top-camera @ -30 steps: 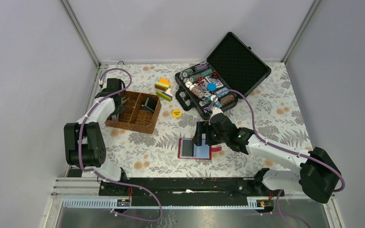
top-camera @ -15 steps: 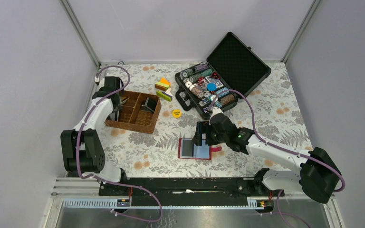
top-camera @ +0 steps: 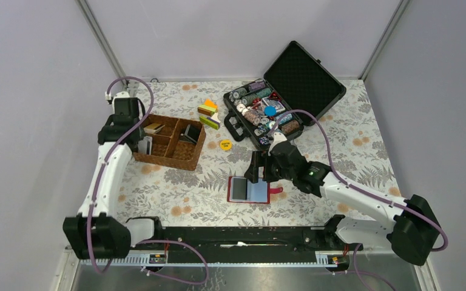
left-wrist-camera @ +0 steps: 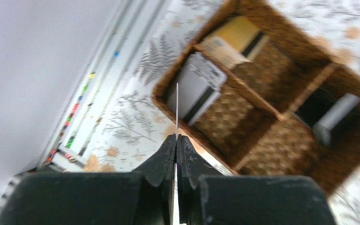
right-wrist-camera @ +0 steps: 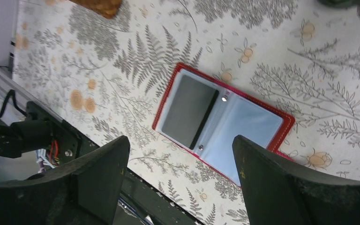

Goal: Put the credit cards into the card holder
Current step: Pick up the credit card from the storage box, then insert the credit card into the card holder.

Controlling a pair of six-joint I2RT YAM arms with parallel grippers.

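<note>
Left wrist: my left pincer [left-wrist-camera: 176, 137] had just clamped a credit card [left-wrist-camera: 176, 107] above the basket [left-wrist-camera: 290, 37], ready for the card holder [right-wrist-camera: 255, 127]; right pincer [right-wrist-camera: 179, 146] gaped wide.

The worktop [top-camera: 352, 151] is covered in a pale print of ferns and orange flowers. At its left sits a brown wicker basket [top-camera: 168, 161], and at the far right a black case [top-camera: 306, 76] lies open. Between them lie coloured blocks [top-camera: 209, 114] and a yellow disc [top-camera: 225, 144]. The red card holder [top-camera: 249, 191] lies spread open near the front middle.
</note>
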